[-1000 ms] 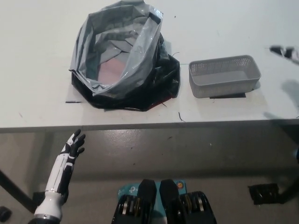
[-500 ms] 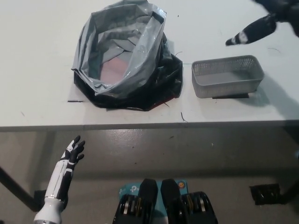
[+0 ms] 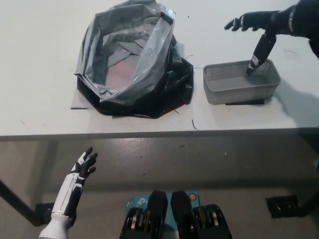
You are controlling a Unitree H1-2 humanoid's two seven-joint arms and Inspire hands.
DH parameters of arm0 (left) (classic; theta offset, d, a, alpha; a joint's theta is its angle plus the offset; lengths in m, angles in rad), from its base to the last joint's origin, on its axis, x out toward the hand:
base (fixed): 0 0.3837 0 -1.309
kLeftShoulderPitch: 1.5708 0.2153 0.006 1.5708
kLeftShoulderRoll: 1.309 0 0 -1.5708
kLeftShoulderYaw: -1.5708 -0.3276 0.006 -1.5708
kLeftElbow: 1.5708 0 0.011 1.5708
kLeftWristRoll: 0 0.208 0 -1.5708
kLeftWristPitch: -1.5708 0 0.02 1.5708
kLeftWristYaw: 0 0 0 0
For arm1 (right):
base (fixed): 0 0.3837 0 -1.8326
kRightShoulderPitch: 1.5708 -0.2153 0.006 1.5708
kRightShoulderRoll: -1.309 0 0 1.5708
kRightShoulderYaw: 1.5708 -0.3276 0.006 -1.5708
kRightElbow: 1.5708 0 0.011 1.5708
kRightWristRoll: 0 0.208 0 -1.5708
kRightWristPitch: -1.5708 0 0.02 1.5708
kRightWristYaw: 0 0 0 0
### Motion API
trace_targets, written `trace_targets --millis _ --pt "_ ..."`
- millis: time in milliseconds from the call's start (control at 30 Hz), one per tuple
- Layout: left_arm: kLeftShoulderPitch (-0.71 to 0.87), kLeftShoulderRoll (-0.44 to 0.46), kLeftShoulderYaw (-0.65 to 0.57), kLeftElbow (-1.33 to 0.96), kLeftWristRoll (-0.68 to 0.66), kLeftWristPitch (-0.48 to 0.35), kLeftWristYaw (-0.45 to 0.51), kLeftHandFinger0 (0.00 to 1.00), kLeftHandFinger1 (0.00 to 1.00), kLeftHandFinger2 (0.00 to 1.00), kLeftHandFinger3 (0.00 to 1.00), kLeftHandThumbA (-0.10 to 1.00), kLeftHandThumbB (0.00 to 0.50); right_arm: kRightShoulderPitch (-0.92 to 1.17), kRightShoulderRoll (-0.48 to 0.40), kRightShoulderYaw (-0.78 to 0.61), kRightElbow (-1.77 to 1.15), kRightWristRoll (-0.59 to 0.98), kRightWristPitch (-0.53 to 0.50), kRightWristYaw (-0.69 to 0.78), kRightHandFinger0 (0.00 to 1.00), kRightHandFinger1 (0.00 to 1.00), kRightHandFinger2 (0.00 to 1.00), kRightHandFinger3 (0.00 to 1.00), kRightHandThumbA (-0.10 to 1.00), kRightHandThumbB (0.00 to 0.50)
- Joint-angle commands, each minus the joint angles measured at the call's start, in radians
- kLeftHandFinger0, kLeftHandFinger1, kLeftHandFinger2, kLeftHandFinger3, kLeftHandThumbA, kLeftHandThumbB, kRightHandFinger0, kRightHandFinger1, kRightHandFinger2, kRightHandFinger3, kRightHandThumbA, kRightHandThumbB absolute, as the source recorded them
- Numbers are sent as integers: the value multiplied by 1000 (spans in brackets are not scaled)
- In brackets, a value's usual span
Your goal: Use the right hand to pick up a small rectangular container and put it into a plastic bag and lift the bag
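One small rectangular container point(image 3: 240, 82), a grey mesh basket, stood on the white counter point(image 3: 40, 59) at its right part, near the front edge. The right robot hand point(image 3: 256, 30) hung over the far right corner of that container, spread wide and holding nothing. One of its fingers point(image 3: 260, 52) pointed steeply down and its tip showed over the inside of the basket, near the middle of its length; whether it touched the mesh could not be told. The other fingers stretched out to the left, above the counter beyond the container's far wall.

One plastic bag point(image 3: 132, 57) lay just to the left of the container, apart from it by a narrow strip of counter. Its grey upper part stood open with the mouth facing up, and its crumpled black part spread around the base on the near and right sides. A pale pinkish patch showed at the bottom of the opening.

The left robot hand point(image 3: 82, 167) rested well apart from all this, below the counter's near edge at the lower left, fingers apart and empty.
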Motion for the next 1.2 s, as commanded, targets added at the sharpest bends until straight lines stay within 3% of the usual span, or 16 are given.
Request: trace_targets --millis 0,467,567,900,1033,1167 --pt "-4 23 -4 -43 6 -32 -18 1000 1000 1000 1000 1000 125 -99 24 14 69 -60 45 75 1000 1000 1000 1000 1000 500" --pt "-5 19 -7 -27 33 -56 -6 1000 1000 1000 1000 1000 181 -92 93 18 228 -136 5 9 1000 1000 1000 1000 1000 500" --pt "-5 19 -4 -26 33 -58 -5 1000 1000 1000 1000 1000 193 -96 113 26 283 -147 -57 1 1000 1000 1000 1000 1000 500" --pt "-15 22 -5 -27 38 -55 -9 1000 1000 1000 1000 1000 209 -111 148 0 375 -160 -88 -44 1000 1000 1000 1000 1000 500" --pt "-14 19 -4 -27 38 -54 -8 1000 1000 1000 1000 1000 243 -113 156 0 406 -166 -153 -64 1000 1000 1000 1000 1000 478" --pt "-14 18 -4 -30 40 -50 -8 1000 1000 1000 1000 1000 256 -113 162 2 417 -180 -178 -87 1000 1000 1000 1000 1000 488"
